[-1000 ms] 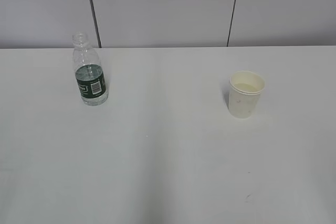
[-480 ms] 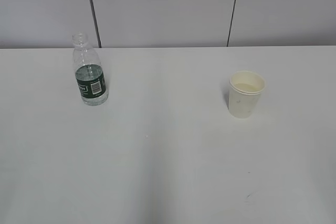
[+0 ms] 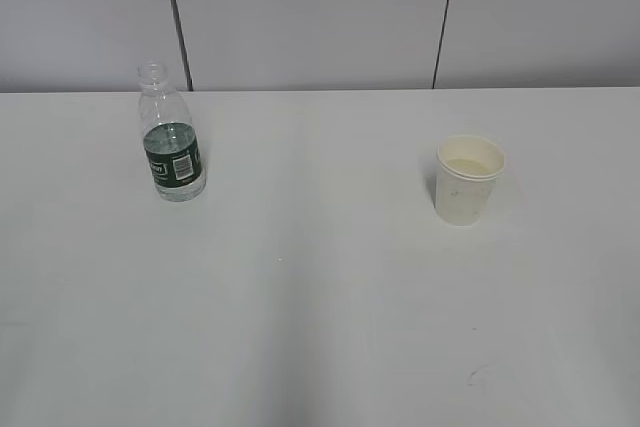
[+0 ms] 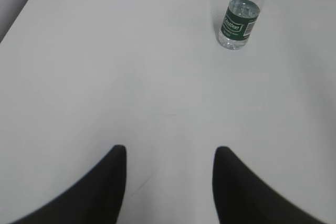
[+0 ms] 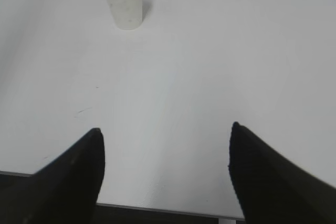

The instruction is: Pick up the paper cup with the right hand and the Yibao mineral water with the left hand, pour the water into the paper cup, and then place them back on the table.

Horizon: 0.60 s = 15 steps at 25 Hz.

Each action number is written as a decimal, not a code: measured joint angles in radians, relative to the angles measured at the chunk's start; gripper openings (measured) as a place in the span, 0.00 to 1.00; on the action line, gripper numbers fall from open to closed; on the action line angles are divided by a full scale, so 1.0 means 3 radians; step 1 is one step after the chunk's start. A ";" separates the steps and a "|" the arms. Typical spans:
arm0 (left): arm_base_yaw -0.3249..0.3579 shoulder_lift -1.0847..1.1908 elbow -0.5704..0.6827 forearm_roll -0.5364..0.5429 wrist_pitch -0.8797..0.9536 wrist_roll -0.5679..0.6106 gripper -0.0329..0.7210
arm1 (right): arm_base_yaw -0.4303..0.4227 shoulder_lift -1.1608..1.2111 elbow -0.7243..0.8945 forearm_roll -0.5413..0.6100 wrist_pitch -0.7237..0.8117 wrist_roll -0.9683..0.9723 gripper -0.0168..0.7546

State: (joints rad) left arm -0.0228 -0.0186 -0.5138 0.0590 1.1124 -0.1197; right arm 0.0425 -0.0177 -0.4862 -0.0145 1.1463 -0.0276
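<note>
Table scene inspected: both my claws released, nothing grasped.

The table (image 3: pixel 320 327) fills the lower two thirds of the exterior frame, plain white, with a faint scuff at lower right. The Yibao mineral water (image 3: pixel 173 135) stands upright at upper left of that frame, capless, green label facing out, water (image 3: pixel 175 133) showing level within the labelled band. The paper cup (image 3: pixel 468 179) stands upright at centre right, well apart from the bottle, its inside pale. My left hand (image 4: pixel 169 182) sits at the bottom of its wrist frame, fingers spread, the bottle at upper right. My right hand (image 5: pixel 165 174) sits at the bottom of its frame, fingers spread wide, the cup at upper left.
</note>
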 joint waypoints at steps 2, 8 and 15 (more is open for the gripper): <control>0.0000 0.0000 0.0000 0.0000 0.0000 0.0000 0.50 | 0.0000 0.0000 0.0000 0.0000 0.0000 0.0000 0.77; 0.0000 0.0000 0.0000 0.0000 0.0000 0.0000 0.50 | 0.0000 0.0000 0.0000 0.0000 0.0000 0.0000 0.77; 0.0000 0.0000 0.0000 0.0000 0.0000 0.0000 0.50 | 0.0000 0.0000 0.0000 0.0000 0.0000 0.0000 0.77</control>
State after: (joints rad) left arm -0.0228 -0.0186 -0.5138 0.0590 1.1124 -0.1197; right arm 0.0425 -0.0177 -0.4862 -0.0145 1.1463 -0.0276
